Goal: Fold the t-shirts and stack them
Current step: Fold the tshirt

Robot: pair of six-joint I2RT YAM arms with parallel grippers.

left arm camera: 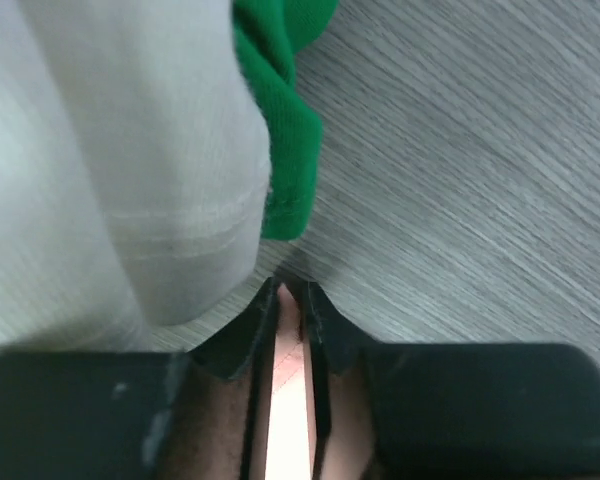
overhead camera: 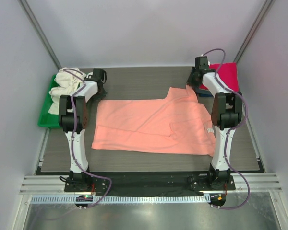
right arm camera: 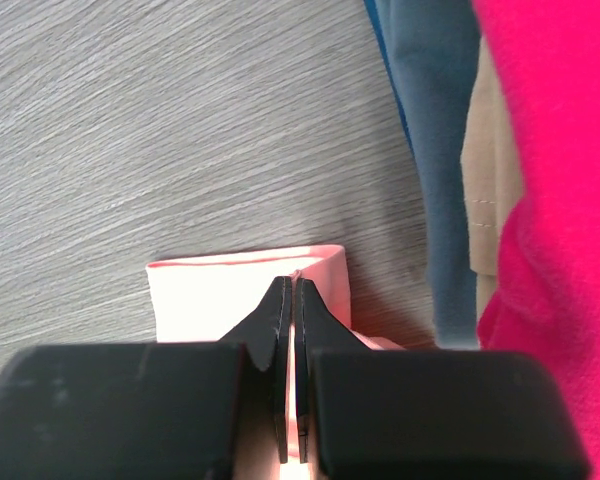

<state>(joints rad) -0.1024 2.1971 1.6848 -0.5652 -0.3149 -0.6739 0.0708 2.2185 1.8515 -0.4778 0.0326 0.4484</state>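
Observation:
The salmon-pink t-shirt lies spread across the middle of the table. My left gripper is at its back left corner. In the left wrist view the gripper is shut, with pink cloth between the fingers. My right gripper is at the shirt's back right corner, which is lifted. In the right wrist view it is shut on a folded pink edge. The cream-white t-shirt lies bunched at the back left and shows in the left wrist view. The magenta-red t-shirt lies at the back right and shows in the right wrist view, beside a dark blue one.
A green tray sits under the cream-white shirt at the left edge. A green fold shows beside the white cloth in the left wrist view. A beige cloth lies between the blue and magenta shirts. White walls enclose the table on three sides.

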